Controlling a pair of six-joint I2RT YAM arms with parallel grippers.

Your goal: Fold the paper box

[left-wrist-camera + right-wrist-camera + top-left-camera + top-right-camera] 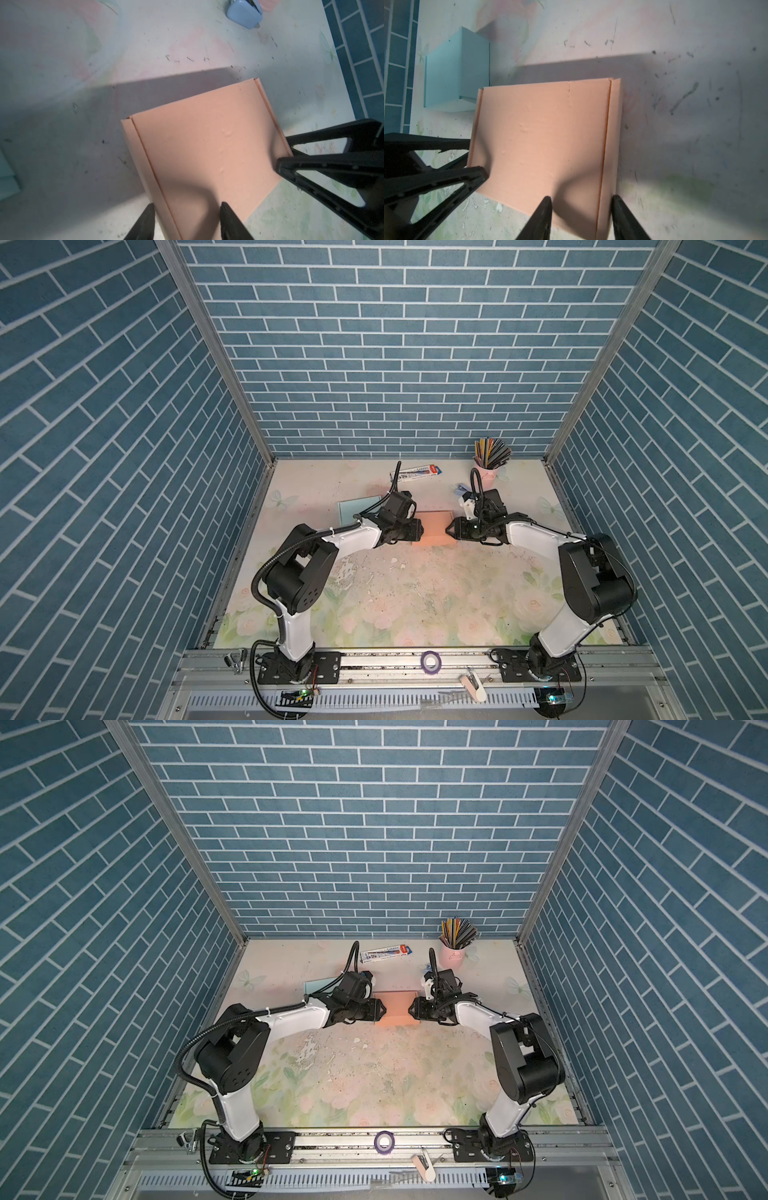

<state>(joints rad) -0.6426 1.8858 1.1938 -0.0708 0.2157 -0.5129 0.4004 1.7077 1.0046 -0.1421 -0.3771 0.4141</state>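
Paper box [434, 526] is held closed above worktop [415, 593], just beside blue box [353, 510]. Left hand [420, 529] is half open at the side nearer blue box. Right hand [448, 529] is half open at the far side. Both are clamped on the box.

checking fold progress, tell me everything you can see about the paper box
The paper box is salmon-pink card, closed into a flat, shallow shape with a crease along two opposite sides and small dents on top. It is held above the table, near a pale blue box. The left gripper grips one creased side, the right gripper the other, jaws closed on the box.
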